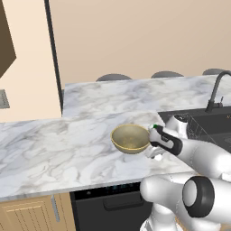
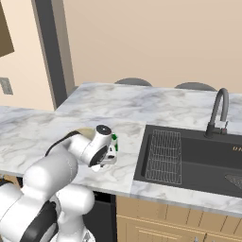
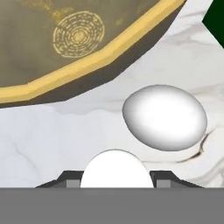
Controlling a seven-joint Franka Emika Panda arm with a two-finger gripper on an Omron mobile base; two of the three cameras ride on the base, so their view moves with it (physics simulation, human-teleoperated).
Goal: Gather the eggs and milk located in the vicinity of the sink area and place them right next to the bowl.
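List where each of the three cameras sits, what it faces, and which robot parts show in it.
Left base view: behind the arm's left, looking forward and down at the bowl and marble counter; the arm rises lower right.
Right base view: behind the arm's right, facing the sink; the arm rises lower left.
Hand view: on the hand, shut on an egg, facing a second egg beside the bowl.
Both base views share counter, sink and faucet.

The white arm [image 1: 198, 155] reaches forward and down from its base, elbow bent, wrist angled low. The gripper [image 3: 117, 175] points downward (dark fingertips [image 3: 164, 178] barely peeking at either side), jaws closed around an egg [image 3: 116, 168] pinched between them.
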